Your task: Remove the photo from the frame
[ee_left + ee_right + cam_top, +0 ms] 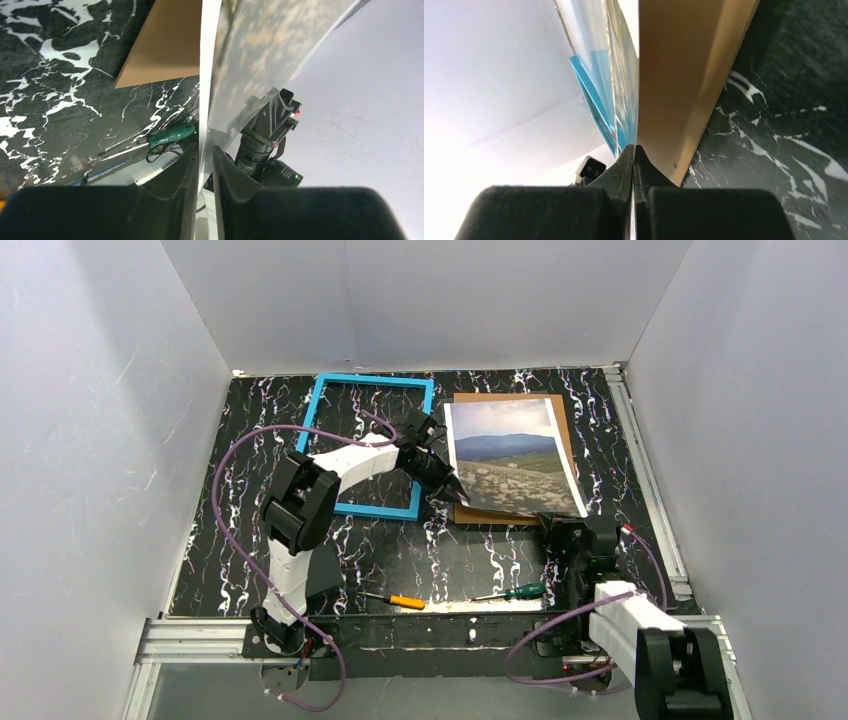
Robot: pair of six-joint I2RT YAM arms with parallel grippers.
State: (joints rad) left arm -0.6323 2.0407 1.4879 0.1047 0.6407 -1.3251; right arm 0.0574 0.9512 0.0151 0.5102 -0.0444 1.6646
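Our right gripper point(634, 148) is clamped on the near edge of the photo point(510, 455). The left gripper point(204, 149) straddles the left edge, and we cannot tell whether it grips. We should lift evenly, clear of the backing board point(674, 75).

Photo point(512, 455): landscape print with pale sky, blue hills, a greenish-white field and white side margins. It is out of the frame, picture side up, over a brown board point(563, 420) at far right of the bench point(400, 555). Its near edge is lifted off the board.

Frame point(375, 380): thin, bright blue, empty rectangle. It lies flat on the bench just left of the photo.
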